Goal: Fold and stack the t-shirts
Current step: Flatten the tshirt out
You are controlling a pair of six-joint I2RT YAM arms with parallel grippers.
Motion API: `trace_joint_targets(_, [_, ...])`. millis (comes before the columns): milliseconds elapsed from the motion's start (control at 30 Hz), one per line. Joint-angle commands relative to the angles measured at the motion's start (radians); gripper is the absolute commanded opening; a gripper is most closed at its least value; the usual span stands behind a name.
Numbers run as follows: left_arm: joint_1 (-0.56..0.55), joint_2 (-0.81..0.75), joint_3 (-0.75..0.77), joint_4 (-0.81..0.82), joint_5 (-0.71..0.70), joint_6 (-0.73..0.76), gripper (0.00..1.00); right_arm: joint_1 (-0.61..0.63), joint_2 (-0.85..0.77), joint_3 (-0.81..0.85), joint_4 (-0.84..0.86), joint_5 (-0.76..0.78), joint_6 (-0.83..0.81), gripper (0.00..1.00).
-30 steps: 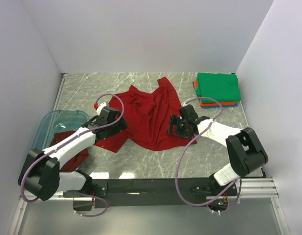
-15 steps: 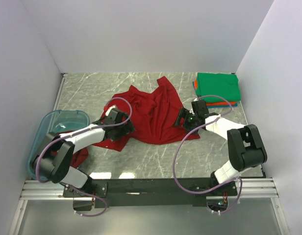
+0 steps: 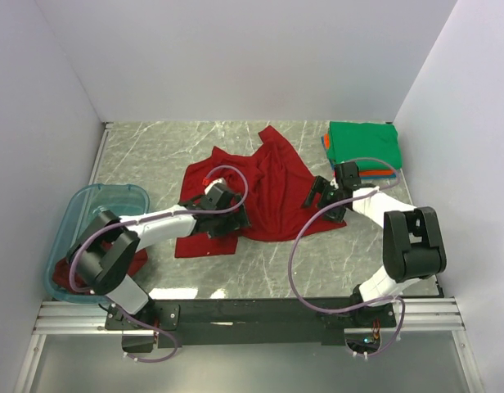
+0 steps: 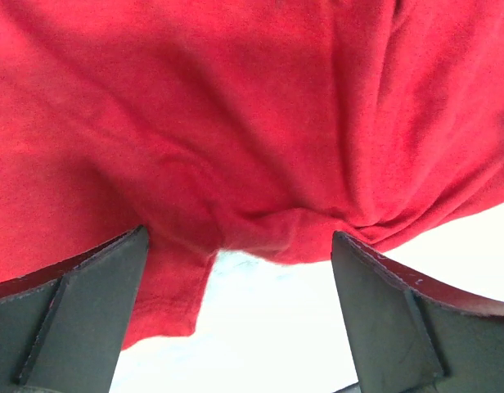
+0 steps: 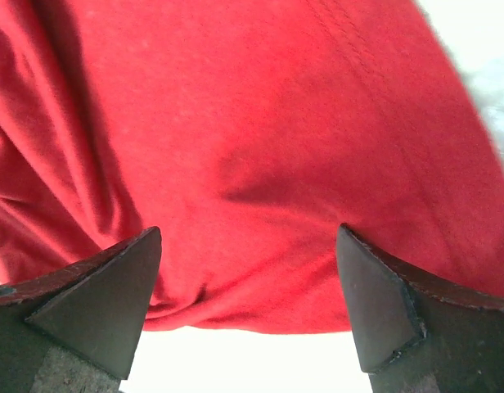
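A bright red t-shirt [image 3: 264, 184] lies crumpled and partly spread in the middle of the marble table. My left gripper [image 3: 238, 219] is open at the shirt's near left hem. In the left wrist view the red cloth [image 4: 236, 123] ends between the gripper's [image 4: 237, 246] spread fingers. My right gripper [image 3: 315, 196] is open at the shirt's right side. In the right wrist view the red hem [image 5: 252, 164] sits between the gripper's [image 5: 249, 237] fingers. Folded green [image 3: 363, 145], orange [image 3: 366, 173] and blue shirts are stacked at the back right. A maroon shirt [image 3: 136, 260] hangs from the tub.
A translucent blue plastic tub [image 3: 84, 209] stands at the left edge of the table, beside my left arm. White walls close in the table at the back and both sides. The folded stack sits just behind my right arm.
My left gripper has moved right along the shirt's near edge. My right gripper has moved back and right toward the stack. The red shirt has shifted right.
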Motion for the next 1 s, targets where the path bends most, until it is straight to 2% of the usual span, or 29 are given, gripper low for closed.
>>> trace_joint_targets(0, [-0.001, -0.088, 0.045, -0.085, -0.078, -0.021, 0.99, -0.010, -0.085, 0.042, -0.077, 0.058, -0.060, 0.93])
trace_joint_targets(133, [-0.004, -0.297, -0.004, -0.171, -0.148, -0.061, 1.00, -0.010, -0.256, 0.058, -0.091, 0.084, -0.062, 0.94])
trace_joint_targets(300, [-0.002, -0.530, -0.080, -0.438, -0.298, -0.203, 0.99, -0.011, -0.525, 0.015, -0.131, 0.278, 0.004, 0.95])
trace_joint_targets(400, [-0.002, -0.622, -0.155, -0.547, -0.342, -0.335, 0.99, -0.011, -0.656, -0.057, -0.121, 0.369, 0.064, 0.98])
trace_joint_targets(500, [-0.002, -0.671, -0.195, -0.576, -0.336, -0.383, 0.99, -0.016, -0.745, -0.128, -0.098, 0.392, 0.099, 0.98])
trace_joint_targets(667, [-0.001, -0.667, -0.267, -0.554, -0.314, -0.448, 0.99, -0.019, -0.790, -0.177, -0.088, 0.366, 0.056, 0.98])
trace_joint_targets(967, [0.002, -0.541, -0.284, -0.505, -0.426, -0.552, 0.86, -0.020, -0.716, -0.182, -0.088, 0.311, 0.003, 0.97])
